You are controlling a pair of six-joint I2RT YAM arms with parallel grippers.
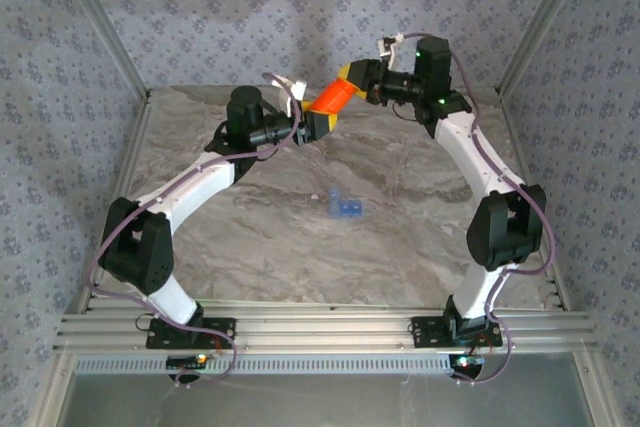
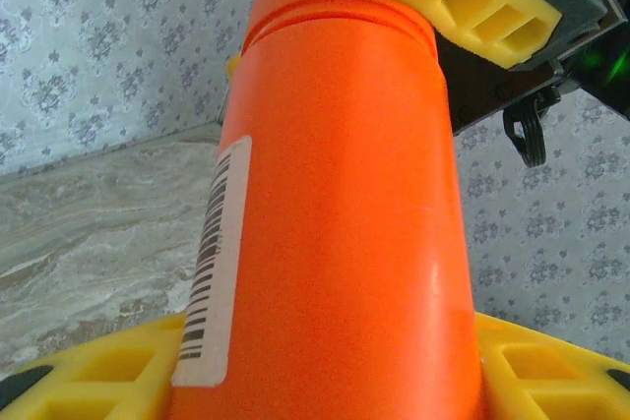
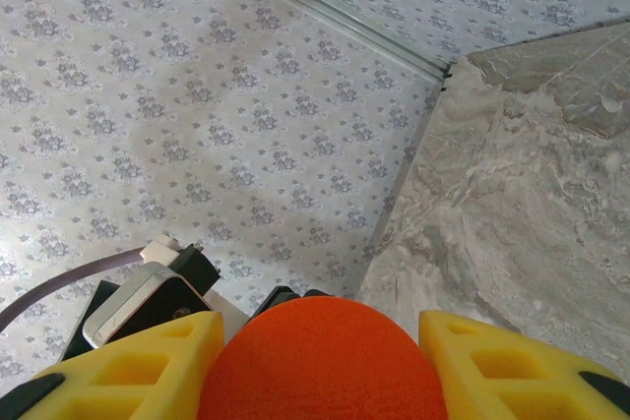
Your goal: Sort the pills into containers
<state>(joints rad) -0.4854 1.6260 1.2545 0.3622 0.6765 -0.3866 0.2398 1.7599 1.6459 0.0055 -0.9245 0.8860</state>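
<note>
An orange bottle [image 1: 332, 97] hangs tilted in the air over the back middle of the marble table [image 1: 250, 237], held at both ends. My left gripper [image 1: 320, 124] is shut on its lower body; in the left wrist view the bottle [image 2: 335, 223] with its barcode label sits between that gripper's [image 2: 325, 386] yellow fingers [image 2: 108, 376]. My right gripper [image 1: 350, 75] is shut on the upper, cap end; its wrist view shows the orange top [image 3: 320, 366] between its yellow fingers [image 3: 507, 366]. The blue pill box [image 1: 345, 207], the containers, lies mid-table, apart from both grippers. The pills are out of view.
Patterned walls and slanted metal frame posts [image 1: 100, 22] close in the table at the back and sides. The aluminium rail [image 1: 320, 332] with both arm bases runs along the near edge. The two arms arch inward and meet at the back centre.
</note>
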